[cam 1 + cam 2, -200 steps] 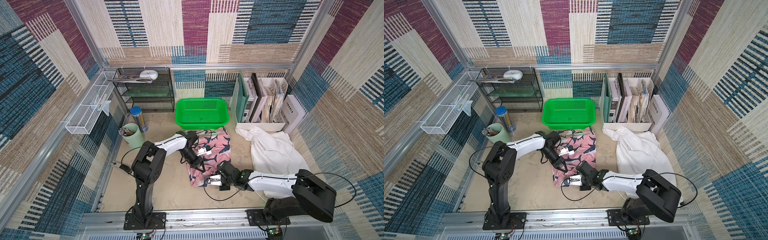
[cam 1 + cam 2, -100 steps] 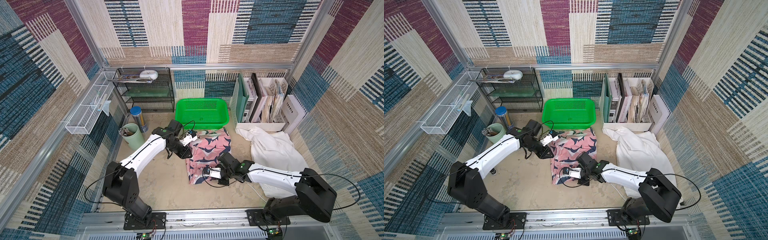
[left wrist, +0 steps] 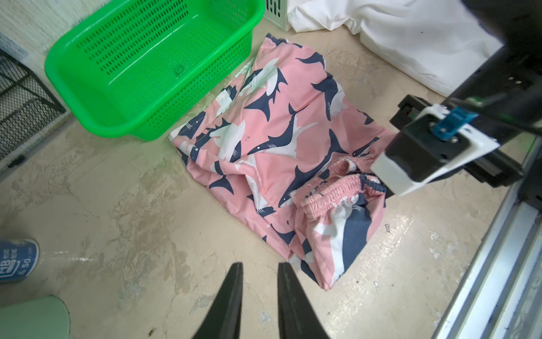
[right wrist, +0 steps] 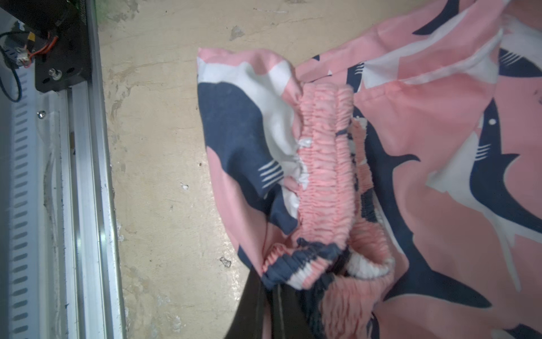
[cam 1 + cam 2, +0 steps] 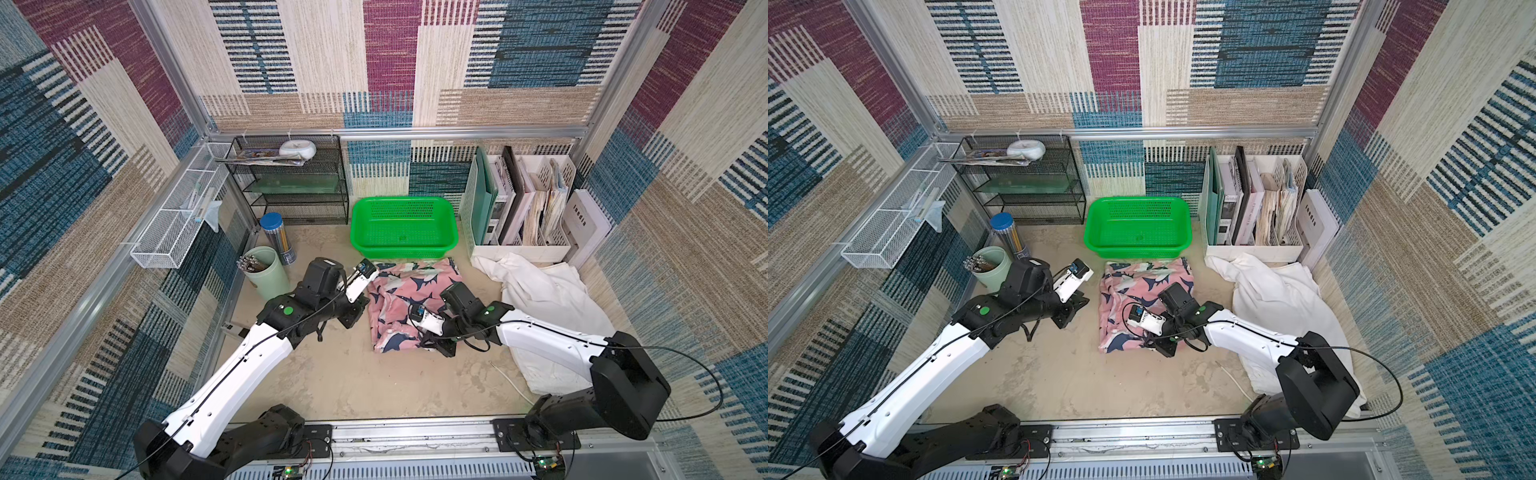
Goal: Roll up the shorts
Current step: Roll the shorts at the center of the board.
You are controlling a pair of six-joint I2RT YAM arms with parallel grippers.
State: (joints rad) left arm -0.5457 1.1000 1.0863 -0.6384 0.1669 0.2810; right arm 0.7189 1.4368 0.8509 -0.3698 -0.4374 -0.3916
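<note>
The pink shark-print shorts (image 5: 409, 291) (image 5: 1144, 282) lie on the floor in front of the green basket, their elastic waistband (image 4: 325, 176) (image 3: 331, 190) folded over onto the cloth at the near end. My right gripper (image 5: 430, 341) (image 5: 1158, 341) (image 4: 271, 290) is shut on that waistband's end. My left gripper (image 5: 356, 314) (image 5: 1072, 309) (image 3: 260, 264) hovers high over bare floor just left of the pink shorts, its jaws a little apart and holding nothing. The white cloth lies crumpled to the right.
A green basket (image 5: 403, 245) stands behind the shorts, a white file organiser (image 5: 523, 249) at the back right. A black wire shelf (image 5: 291, 187), blue pencil tube (image 5: 276, 237) and pale green cup (image 5: 266, 274) stand at the back left. A metal rail (image 5: 415, 432) runs along the front.
My left gripper has come off the pink shorts and drawn back to the left, empty. My right gripper, still holding the waistband, has shifted slightly toward the basket.
</note>
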